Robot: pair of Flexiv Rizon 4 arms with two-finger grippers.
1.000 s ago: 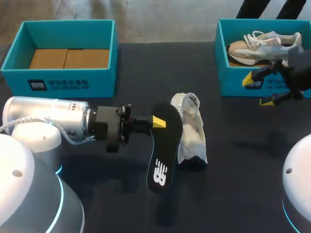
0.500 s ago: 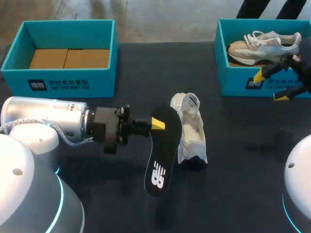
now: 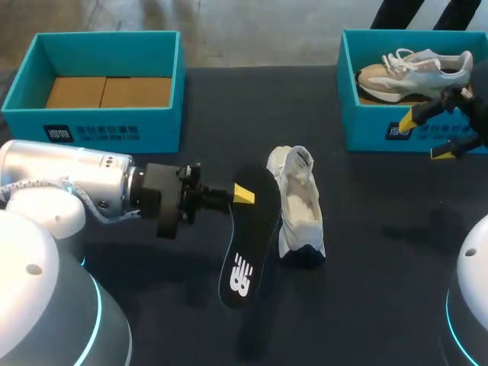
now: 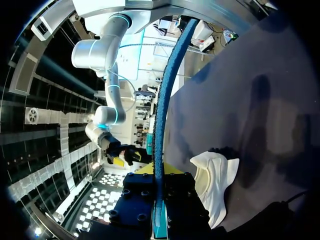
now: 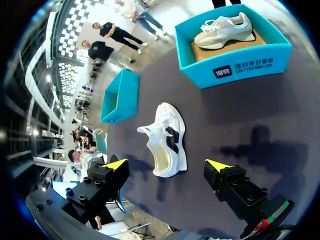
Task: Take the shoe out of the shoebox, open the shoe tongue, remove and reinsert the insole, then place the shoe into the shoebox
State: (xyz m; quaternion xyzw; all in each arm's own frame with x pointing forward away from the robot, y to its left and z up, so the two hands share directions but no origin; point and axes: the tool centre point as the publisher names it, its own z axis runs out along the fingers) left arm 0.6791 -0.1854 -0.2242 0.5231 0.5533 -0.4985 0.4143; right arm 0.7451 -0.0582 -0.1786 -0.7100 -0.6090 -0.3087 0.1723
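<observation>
1. Two yellow-tipped fingers of the left gripper [image 3: 241, 195] are clamped on the insole [image 3: 245, 255] near its far end. The insole is held out roughly flat, its printed near end well above the table [image 3: 183, 305].
2. Judging by its thinness in the left wrist view, the insole is light, flexible foam with a cloth face. It will likely droop and buckle if pushed from one end. A pinch across the flat suits it, and the free end should lead into the shoe.
3. Just beside the insole, on its right, the white shoe [image 3: 300, 206] rests on the table with its opening up and its tongue pulled forward. The upper looks soft and will collapse under pressure, while the sole is stiffer. The heel collar or a sidewall near the sole seems the safest place to steady it.
4. Farther right, the right gripper [image 3: 427, 136] hovers with its fingers spread, holding nothing, in front of the right shoebox [image 3: 366, 133].
5. That box holds a tan shoe [image 3: 412, 69]. The left shoebox [image 3: 114, 126], at the far left, shows only cardboard inside.
</observation>
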